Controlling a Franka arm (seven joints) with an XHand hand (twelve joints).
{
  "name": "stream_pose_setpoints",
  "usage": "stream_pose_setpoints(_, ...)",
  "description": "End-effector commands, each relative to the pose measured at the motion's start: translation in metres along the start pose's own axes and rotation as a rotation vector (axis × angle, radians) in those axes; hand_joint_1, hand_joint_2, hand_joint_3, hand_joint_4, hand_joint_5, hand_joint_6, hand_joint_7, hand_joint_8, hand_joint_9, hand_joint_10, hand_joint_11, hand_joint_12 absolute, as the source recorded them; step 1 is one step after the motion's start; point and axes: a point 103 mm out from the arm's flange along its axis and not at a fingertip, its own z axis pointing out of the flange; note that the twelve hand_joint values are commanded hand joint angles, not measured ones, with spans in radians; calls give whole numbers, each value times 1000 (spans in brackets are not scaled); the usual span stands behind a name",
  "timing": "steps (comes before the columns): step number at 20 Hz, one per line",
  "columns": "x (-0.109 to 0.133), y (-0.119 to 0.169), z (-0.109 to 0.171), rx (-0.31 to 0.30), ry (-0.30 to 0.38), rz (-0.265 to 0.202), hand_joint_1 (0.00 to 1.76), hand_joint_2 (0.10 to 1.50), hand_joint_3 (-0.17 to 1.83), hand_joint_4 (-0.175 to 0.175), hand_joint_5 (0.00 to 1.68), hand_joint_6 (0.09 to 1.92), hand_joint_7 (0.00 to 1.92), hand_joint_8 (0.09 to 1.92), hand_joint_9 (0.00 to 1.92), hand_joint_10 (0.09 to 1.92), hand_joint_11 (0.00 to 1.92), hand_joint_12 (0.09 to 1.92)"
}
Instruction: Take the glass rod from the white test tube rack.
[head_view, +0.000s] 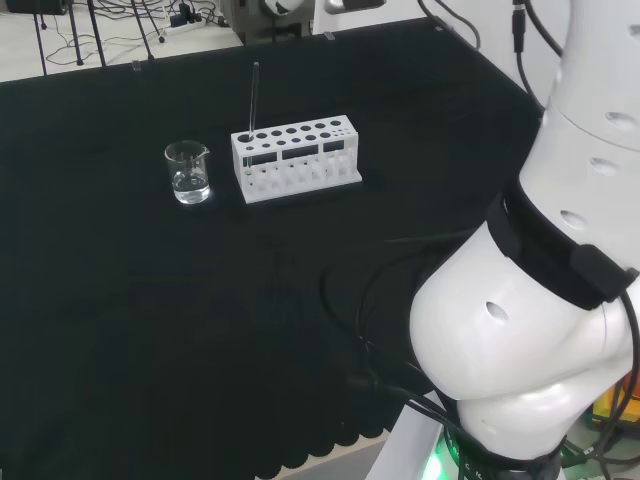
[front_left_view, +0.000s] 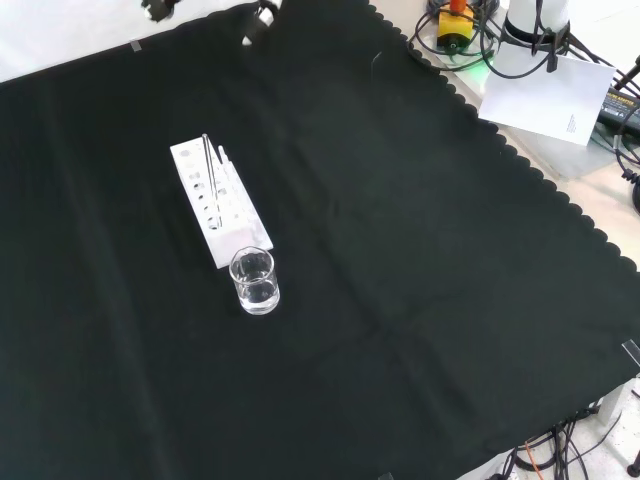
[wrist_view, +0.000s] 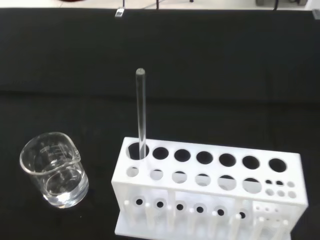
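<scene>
A white test tube rack (head_view: 296, 158) (front_left_view: 217, 204) (wrist_view: 210, 190) stands on the black cloth. A glass rod (head_view: 253, 99) (front_left_view: 209, 163) (wrist_view: 141, 112) stands upright in the rack's end hole, the one nearest the beaker. In the wrist view the rod rises well above the rack's top, and nothing touches it. The arm's white links (head_view: 545, 300) take up the right of the head view.
A small clear glass beaker (head_view: 188, 172) (front_left_view: 254, 281) (wrist_view: 54, 170) with a little clear liquid stands close beside the rack, at the rod's end. The cloth's scalloped edge (front_left_view: 560, 190) runs along the right of the front view, with cables and a paper sheet (front_left_view: 545, 95) beyond it.
</scene>
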Motion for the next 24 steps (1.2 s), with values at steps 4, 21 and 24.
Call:
stream_pose_setpoints(4, 22, 43, 41, 39, 15, -82, 614, 802, 521, -157, 108, 87, 148, 934, 269, 917, 0, 1422)
stream_pose_setpoints(21, 15, 72, 89, 110, 24, -126, 593, 823, 512, -162, 143, 87, 225, 948, 331, 914, 0, 1433)
stream_pose_setpoints(24, 12, 69, 92, 106, 18, -126, 590, 828, 508, -166, 170, 87, 248, 946, 353, 906, 0, 1434)
